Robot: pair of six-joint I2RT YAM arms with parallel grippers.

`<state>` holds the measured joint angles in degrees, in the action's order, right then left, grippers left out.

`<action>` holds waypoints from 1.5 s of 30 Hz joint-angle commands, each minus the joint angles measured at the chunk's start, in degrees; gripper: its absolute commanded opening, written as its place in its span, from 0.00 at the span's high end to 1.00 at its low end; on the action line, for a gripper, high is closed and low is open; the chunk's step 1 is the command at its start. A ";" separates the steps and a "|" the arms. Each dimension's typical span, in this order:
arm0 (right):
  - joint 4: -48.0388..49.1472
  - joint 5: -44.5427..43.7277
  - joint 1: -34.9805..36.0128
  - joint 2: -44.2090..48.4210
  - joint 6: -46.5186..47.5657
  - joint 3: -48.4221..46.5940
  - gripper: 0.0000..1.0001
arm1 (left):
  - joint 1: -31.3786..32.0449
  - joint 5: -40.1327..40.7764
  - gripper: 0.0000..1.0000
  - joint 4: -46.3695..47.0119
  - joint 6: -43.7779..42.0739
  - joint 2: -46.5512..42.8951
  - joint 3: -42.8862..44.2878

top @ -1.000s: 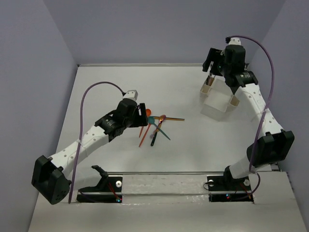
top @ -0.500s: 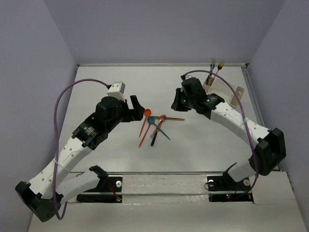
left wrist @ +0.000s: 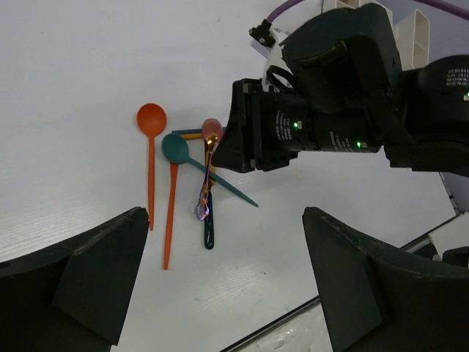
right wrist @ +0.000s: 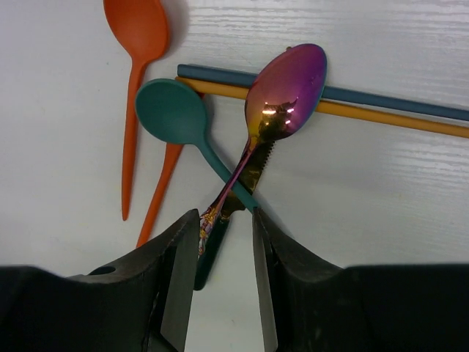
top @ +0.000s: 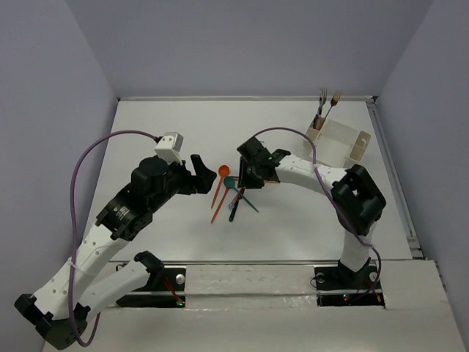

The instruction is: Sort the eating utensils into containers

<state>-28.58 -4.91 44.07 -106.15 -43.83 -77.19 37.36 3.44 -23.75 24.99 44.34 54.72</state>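
Eating utensils: loose crossed pile near the middle of the white bench.
Iridescent purple-gold metal spoon: top of the pile, bowl toward the far edge, handle slanting toward the near edge.
Teal plastic spoon: bowl far, handle running near-right under the purple handle.
Orange plastic spoon: long axis far to near, bowl far.
Blue and gold sticks: side by side, lying left to right.
White translucent bin with tan cups: far right corner, one silver and one gold fork upright in one cup.
Right tool: fingers parted, astride the purple handle, gap showing.
Left tool: spread wide, empty, just left of the pile.
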 commanded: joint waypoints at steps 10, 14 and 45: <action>-7.71 -8.52 2.16 -8.98 -6.09 -12.10 0.60 | -0.19 -6.35 0.01 -0.94 -5.30 -3.73 -2.25; -10.26 -11.70 2.16 -9.08 -6.79 -12.90 0.62 | -0.19 -5.55 0.01 -2.27 -7.24 -3.99 -0.67; -15.72 -13.81 2.16 -14.97 -7.41 -19.23 0.72 | 0.87 -8.80 0.01 0.46 -7.77 -3.64 -3.04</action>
<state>-41.98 -15.75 45.84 -121.16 -51.20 -94.11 37.87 -3.99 -25.96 18.24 41.15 52.10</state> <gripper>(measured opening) 0.265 0.986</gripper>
